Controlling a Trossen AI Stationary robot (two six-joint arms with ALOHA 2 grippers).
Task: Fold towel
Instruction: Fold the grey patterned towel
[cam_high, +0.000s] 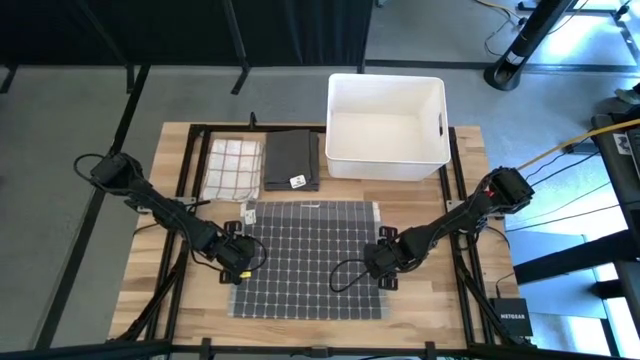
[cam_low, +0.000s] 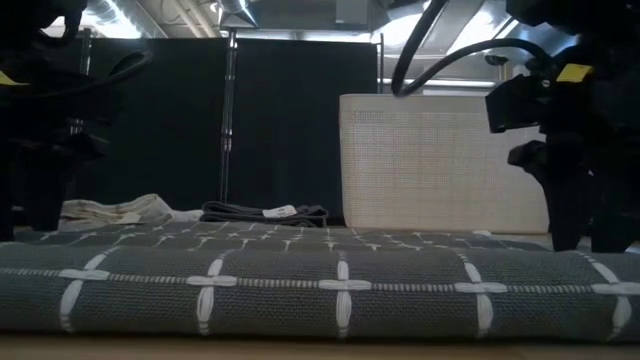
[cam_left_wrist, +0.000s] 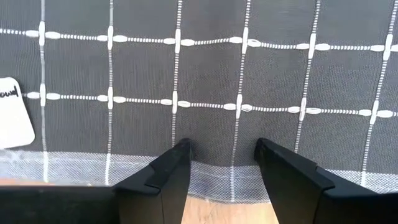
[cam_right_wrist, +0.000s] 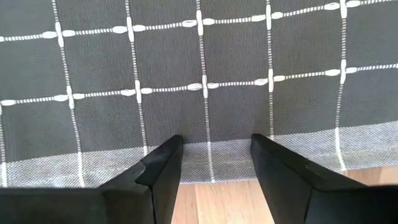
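Observation:
A grey towel with a white grid pattern lies spread flat on the wooden table. My left gripper stands open at the towel's left edge and points down. In its wrist view, the left gripper has its fingertips over the pale hem band. My right gripper stands open at the towel's right edge and also points down. In its wrist view, the right gripper has its fingertips at the pale hem, with bare wood just behind them. My left gripper's fingertips stand low at the towel's left hem, coming from above. Whether they touch the cloth cannot be told. My right gripper's fingertips stand low at the towel's right hem, coming from above. Whether they touch the cloth cannot be told.
A white bin stands at the far side, right of centre. Left of it lie a folded dark towel and a folded white checked cloth. A small black box sits at the near right corner.

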